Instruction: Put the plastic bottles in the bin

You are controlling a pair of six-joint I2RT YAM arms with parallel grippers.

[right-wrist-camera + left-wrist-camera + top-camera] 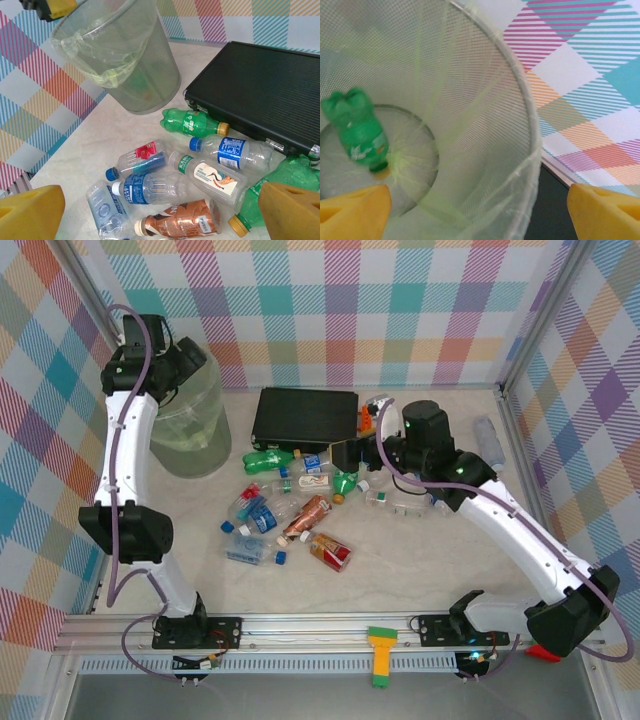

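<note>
My left gripper (190, 365) hangs open over the bin (190, 425), a pale-green translucent bucket at the back left. Between its yellow fingers (355, 210) nothing is held. A green bottle (360, 135) lies on the bin's bottom, below the rim (532, 150). Several plastic bottles (290, 505) lie scattered mid-table, among them a green one (192, 122) and a brown-labelled one (182, 220). My right gripper (345, 455) hovers open above this pile, apart from it, its yellow fingertips (30, 210) wide.
A flat black case (305, 415) lies behind the bottles, right of the bin (120, 55). Small orange toy pieces (368, 415) sit at its right end. A grey object (488, 438) lies by the right wall. Plaid walls enclose the table.
</note>
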